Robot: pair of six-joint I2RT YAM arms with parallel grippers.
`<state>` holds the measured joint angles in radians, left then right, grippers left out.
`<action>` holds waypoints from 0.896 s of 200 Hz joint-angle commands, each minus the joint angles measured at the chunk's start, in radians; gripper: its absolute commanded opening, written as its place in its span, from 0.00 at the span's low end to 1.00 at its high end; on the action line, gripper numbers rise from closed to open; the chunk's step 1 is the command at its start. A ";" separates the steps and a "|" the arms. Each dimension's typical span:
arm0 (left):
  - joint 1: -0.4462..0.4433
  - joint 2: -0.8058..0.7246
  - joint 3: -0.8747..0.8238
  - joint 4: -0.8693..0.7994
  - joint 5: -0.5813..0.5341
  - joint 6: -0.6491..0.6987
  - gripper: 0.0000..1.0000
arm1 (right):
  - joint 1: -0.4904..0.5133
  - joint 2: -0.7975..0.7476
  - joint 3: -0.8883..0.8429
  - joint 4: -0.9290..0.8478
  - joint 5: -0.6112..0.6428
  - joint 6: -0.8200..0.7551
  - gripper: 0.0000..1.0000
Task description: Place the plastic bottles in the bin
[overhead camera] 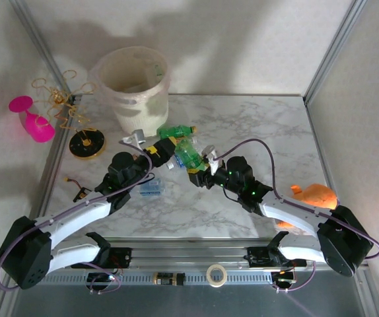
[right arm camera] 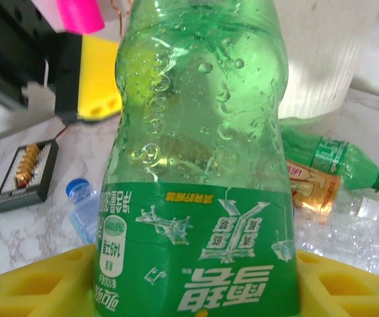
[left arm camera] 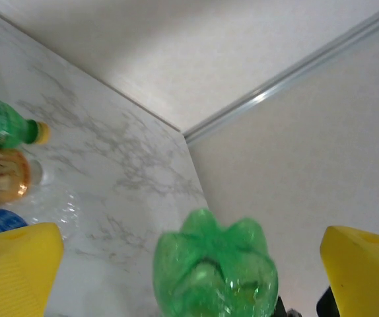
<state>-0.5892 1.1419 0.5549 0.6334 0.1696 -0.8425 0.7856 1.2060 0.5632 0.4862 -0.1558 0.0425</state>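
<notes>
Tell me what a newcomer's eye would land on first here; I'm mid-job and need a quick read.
The green bottle looms large in the right wrist view, label upside down, held between the yellow fingers of the right gripper at mid-table. Its base points at the wide-open left gripper. Behind them stands the big cream bin, with other bottles lying at its foot.
</notes>
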 commanded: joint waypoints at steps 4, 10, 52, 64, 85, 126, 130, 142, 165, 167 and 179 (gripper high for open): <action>-0.049 0.059 0.042 0.066 0.032 -0.010 1.00 | -0.005 -0.004 0.007 0.077 0.027 0.036 0.52; -0.060 0.072 0.050 0.071 0.034 -0.010 1.00 | -0.006 -0.002 0.011 0.077 0.026 0.037 0.52; -0.105 0.159 0.101 0.092 0.050 -0.006 1.00 | -0.005 0.002 0.008 0.105 -0.003 0.053 0.52; -0.112 0.178 0.115 0.096 0.057 -0.005 1.00 | -0.004 0.003 0.006 0.110 -0.006 0.058 0.52; -0.119 0.206 0.137 0.098 0.066 -0.002 0.99 | -0.005 0.004 0.000 0.122 -0.024 0.065 0.53; -0.126 0.256 0.169 0.109 0.089 -0.007 0.88 | -0.005 0.002 -0.006 0.124 -0.039 0.069 0.53; -0.125 0.259 0.169 0.111 0.090 -0.008 0.86 | -0.004 0.001 -0.007 0.124 -0.038 0.068 0.53; -0.126 0.266 0.174 0.116 0.090 -0.011 0.79 | -0.005 0.002 -0.008 0.119 -0.036 0.070 0.53; -0.125 0.272 0.183 0.115 0.081 -0.008 0.65 | -0.004 0.001 -0.009 0.112 -0.031 0.071 0.55; -0.125 0.272 0.184 0.114 0.082 -0.007 0.64 | -0.004 0.001 -0.009 0.112 -0.030 0.071 0.55; -0.124 0.273 0.193 0.105 0.076 -0.001 0.60 | -0.005 -0.001 -0.011 0.111 -0.026 0.072 0.56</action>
<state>-0.7078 1.4048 0.7036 0.7139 0.2401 -0.8459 0.7849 1.2087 0.5629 0.5636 -0.1822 0.1055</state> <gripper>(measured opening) 0.642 0.609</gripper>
